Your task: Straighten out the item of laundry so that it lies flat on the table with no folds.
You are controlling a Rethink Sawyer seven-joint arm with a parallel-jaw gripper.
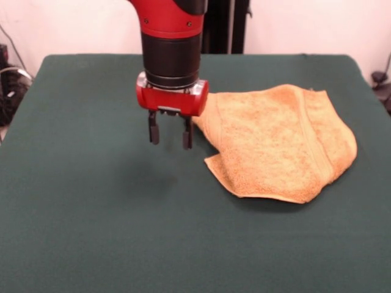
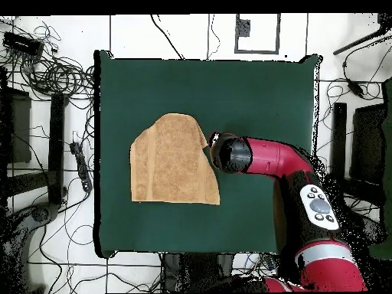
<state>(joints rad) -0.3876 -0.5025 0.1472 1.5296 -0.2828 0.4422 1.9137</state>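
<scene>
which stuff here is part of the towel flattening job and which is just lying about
Part of the job:
- towel, folded over on itself
- table
- pincer, open, empty, beside the towel's edge

Just lying about:
- cables on the floor
- black stands beside the table

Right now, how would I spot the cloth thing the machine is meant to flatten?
Look at the big dark green table. On it, just beside the red arm's open pincer, lies a mustard-orange terry towel. It is the only loose item there, folded over itself with a woven band showing near one end.
</scene>
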